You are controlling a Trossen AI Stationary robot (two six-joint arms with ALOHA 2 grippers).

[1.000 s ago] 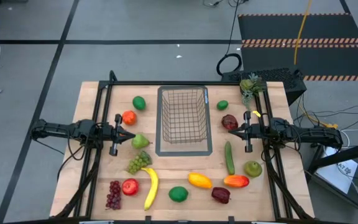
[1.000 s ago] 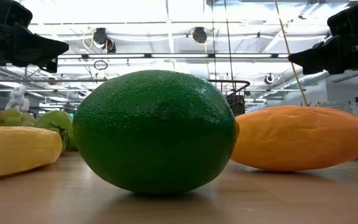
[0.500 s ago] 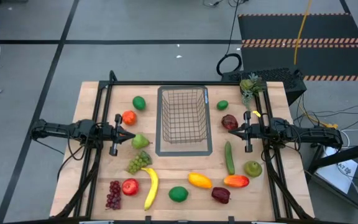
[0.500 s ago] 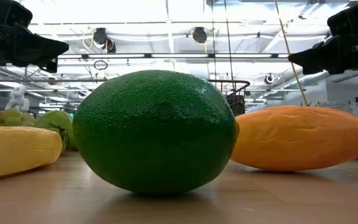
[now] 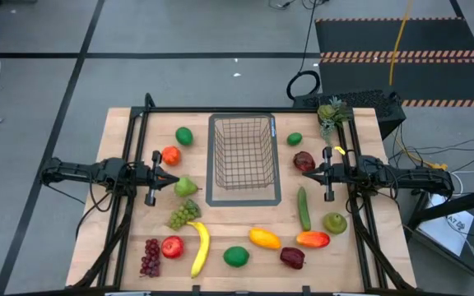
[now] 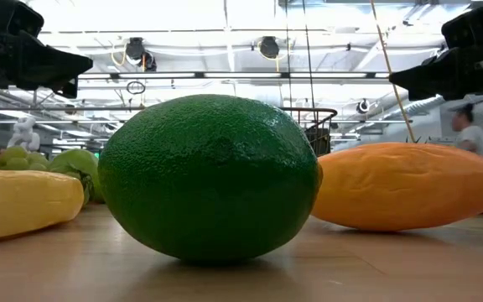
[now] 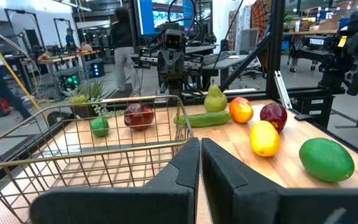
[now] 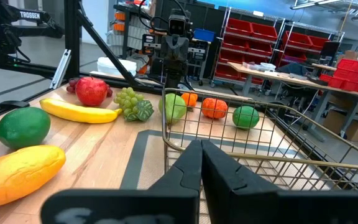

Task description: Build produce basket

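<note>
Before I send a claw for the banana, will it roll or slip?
The banana lies flat on its curved side on the table, so it probably won't roll, though a push may spin it. Its skin looks smooth, maybe slippery. Gripping across the middle seems safest.

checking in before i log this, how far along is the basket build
Nothing looks done: the basket holds no produce. Nothing is in hand either; the left hand and right hand are both shut on nothing, one on each side of the basket. All of it is left: the banana, the pear, the cucumber and the other fruit are out on the table.
</note>
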